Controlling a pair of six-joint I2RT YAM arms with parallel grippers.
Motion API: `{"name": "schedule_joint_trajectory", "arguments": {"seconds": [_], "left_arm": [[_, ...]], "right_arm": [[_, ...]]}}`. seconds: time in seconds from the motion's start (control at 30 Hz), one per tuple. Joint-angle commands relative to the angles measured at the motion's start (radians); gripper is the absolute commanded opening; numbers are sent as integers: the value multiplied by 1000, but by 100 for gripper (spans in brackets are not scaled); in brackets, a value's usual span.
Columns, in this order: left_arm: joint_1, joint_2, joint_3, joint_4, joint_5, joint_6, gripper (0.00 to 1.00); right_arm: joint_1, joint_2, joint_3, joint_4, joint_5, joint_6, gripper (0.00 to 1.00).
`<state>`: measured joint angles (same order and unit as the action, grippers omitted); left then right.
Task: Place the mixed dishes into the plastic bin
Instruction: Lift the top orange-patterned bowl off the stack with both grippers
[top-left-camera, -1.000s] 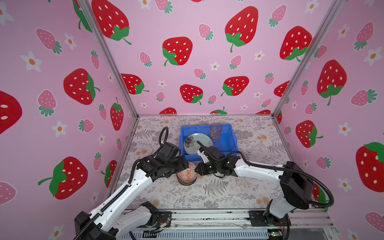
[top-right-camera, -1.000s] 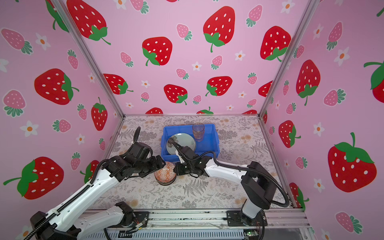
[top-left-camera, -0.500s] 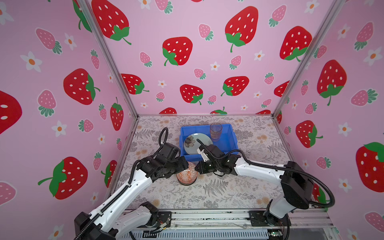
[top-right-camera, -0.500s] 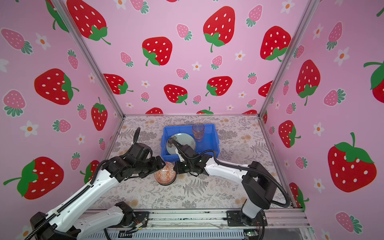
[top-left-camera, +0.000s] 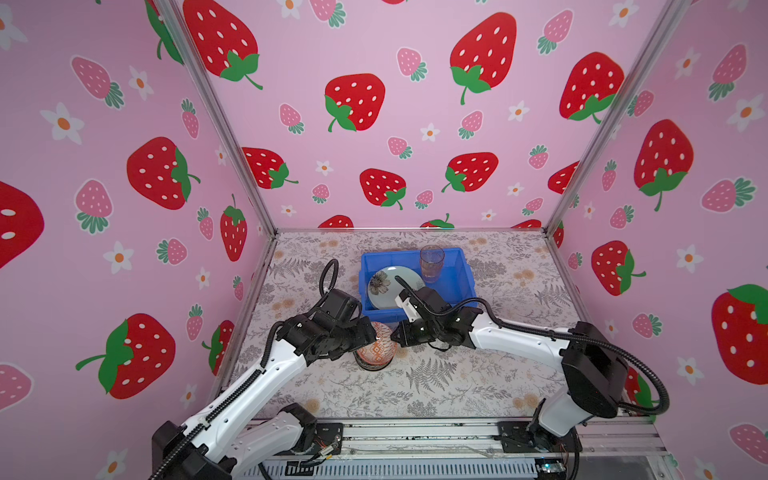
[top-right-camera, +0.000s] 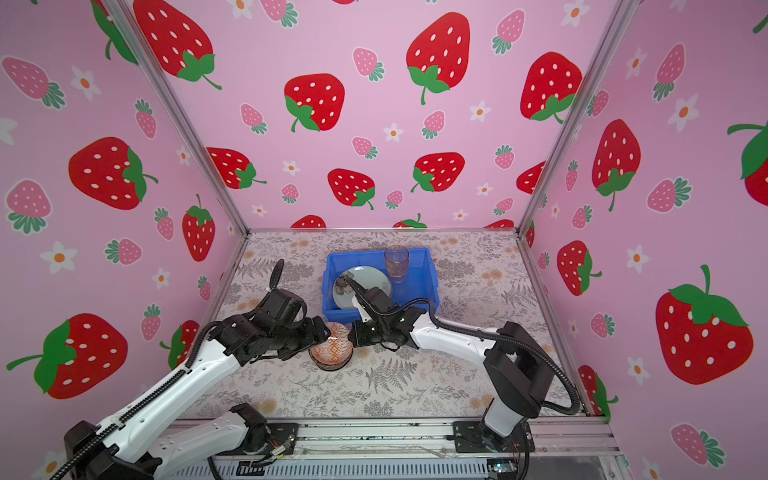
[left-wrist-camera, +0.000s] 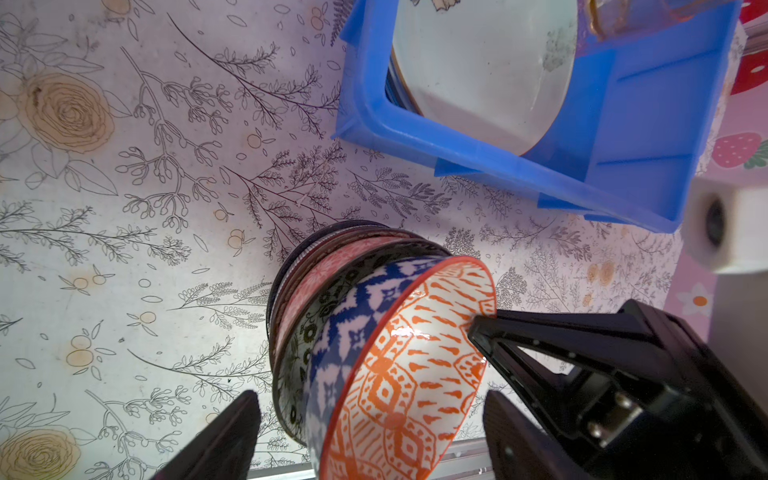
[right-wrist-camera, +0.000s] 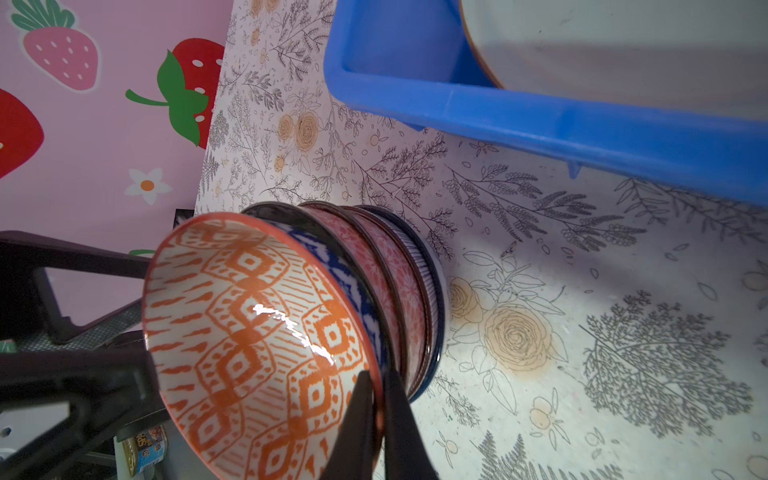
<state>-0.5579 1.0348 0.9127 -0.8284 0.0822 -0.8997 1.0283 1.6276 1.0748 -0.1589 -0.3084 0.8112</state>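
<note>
Beside bin, right fingers pinch orange bowl rim; left fingers spread, seemingly flanking stack.

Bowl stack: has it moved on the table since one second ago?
No. In a top view the bowl stack stays in the same place, just in front of the near wall of the blue bin.

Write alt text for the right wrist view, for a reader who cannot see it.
The right gripper pinches the rim of the orange bowl, topmost in a nested stack of patterned bowls on a floral tablecloth. Beyond is the blue bin, holding a pale plate.
</note>
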Motion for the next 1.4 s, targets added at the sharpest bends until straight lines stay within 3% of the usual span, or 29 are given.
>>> {"name": "schedule_joint_trajectory", "arguments": {"seconds": [0.0, 0.23, 0.5, 1.37], "left_arm": [[5, 7, 16, -3, 0, 12, 87], [4, 19, 49, -31, -5, 24, 80], [3, 40, 100, -79, -38, 47, 54], [0, 139, 156, -135, -87, 80, 28]], "right_arm": [[-7, -37, 39, 19, -29, 2, 7], [-14, -34, 67, 4, -33, -10, 7], [-20, -23, 117, -52, -12, -44, 7], [-24, -35, 184, -156, 73, -99, 7]]}}
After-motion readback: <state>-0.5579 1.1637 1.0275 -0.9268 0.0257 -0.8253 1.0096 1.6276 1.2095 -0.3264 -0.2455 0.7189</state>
